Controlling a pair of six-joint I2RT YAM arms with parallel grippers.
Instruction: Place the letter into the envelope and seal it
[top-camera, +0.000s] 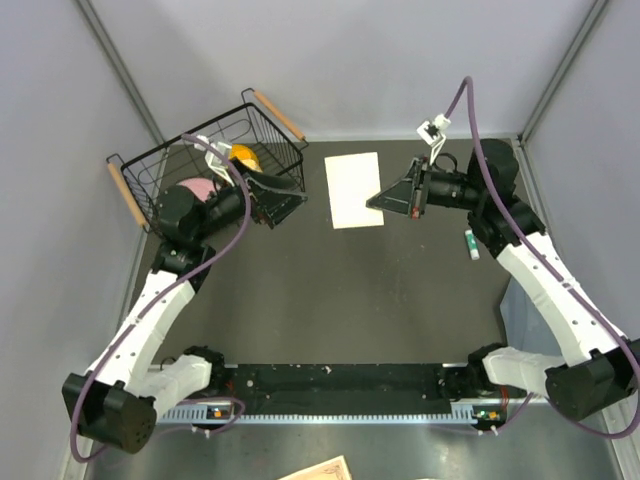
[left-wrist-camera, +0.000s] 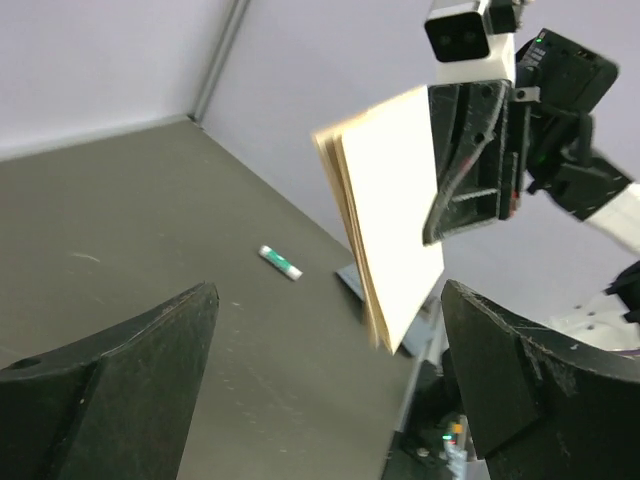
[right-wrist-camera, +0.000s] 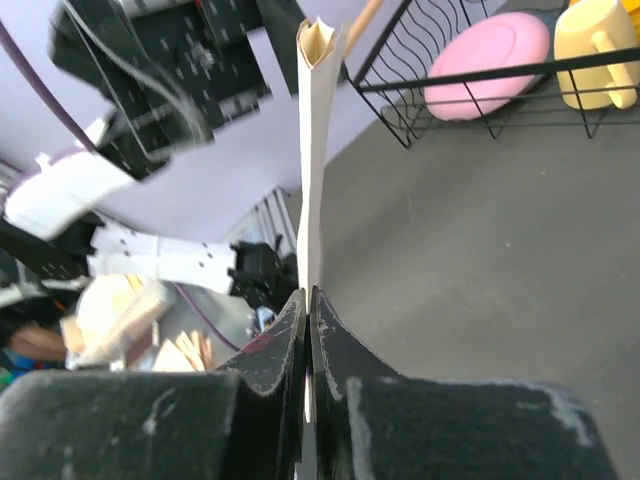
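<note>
The letter (right-wrist-camera: 312, 150) is a pale cream card that looks folded, with layered edges. It is held up off the counter (top-camera: 330, 290), pinched along one edge in the right gripper (right-wrist-camera: 308, 300), whose fingers are clenched tight on it. The card sticks straight out past that gripper's fingertips, edge-on to its wrist camera.

Across from the card is the left gripper (left-wrist-camera: 330, 300). Its jaws are spread wide and grasp nothing, and its open mouth faces the card's free edge without touching it.

A white-and-green glue stick (top-camera: 471, 243) lies on the counter behind the right gripper, beside that arm. A black wire basket (top-camera: 180, 150) stands just behind the left gripper, on the side away from the card. It holds a pink plate (right-wrist-camera: 485, 55) and a yellow cup (right-wrist-camera: 595, 50).
</note>
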